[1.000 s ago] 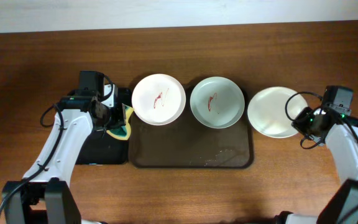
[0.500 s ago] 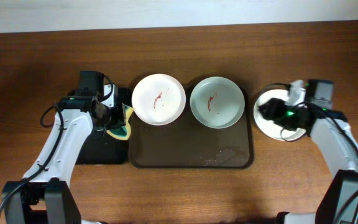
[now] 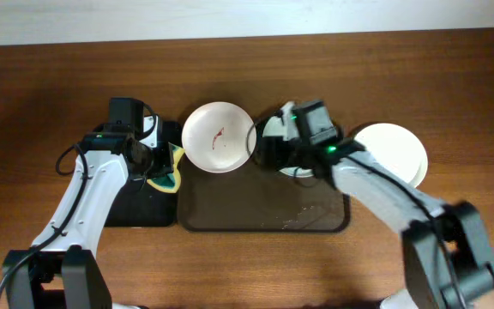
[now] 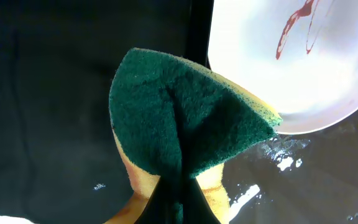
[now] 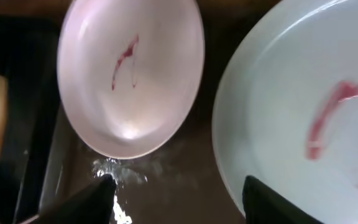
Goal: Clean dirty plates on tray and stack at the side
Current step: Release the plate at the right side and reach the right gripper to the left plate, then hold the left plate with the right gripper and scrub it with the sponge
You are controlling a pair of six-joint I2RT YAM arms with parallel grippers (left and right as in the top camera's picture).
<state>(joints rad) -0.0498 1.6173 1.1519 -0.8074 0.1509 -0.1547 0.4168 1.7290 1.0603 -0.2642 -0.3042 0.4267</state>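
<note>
Two dirty plates lie at the back of the brown tray [image 3: 264, 210]. The left plate [image 3: 219, 137] [image 5: 129, 68] [image 4: 297, 62] shows a red smear. The right plate [image 3: 292, 167] [image 5: 303, 124] is mostly hidden in the overhead view by my right arm. My right gripper [image 3: 271, 148] [image 5: 179, 202] hovers open over the gap between them, one finger above the right plate's rim, holding nothing. A clean white plate [image 3: 394, 154] rests on the table right of the tray. My left gripper [image 3: 163, 165] [image 4: 182, 208] is shut on a folded green-and-yellow sponge [image 3: 173, 174] [image 4: 185, 118] beside the left plate's edge.
A smaller black tray [image 3: 135, 210] lies under my left arm, left of the brown tray. Wet streaks [image 3: 303, 219] mark the brown tray's front half. The wooden table's far edge [image 3: 247, 39] runs along the top.
My right arm swung left from the clean plate at the side to the tray's right plate, and its jaws opened. The left arm and sponge stayed put.
</note>
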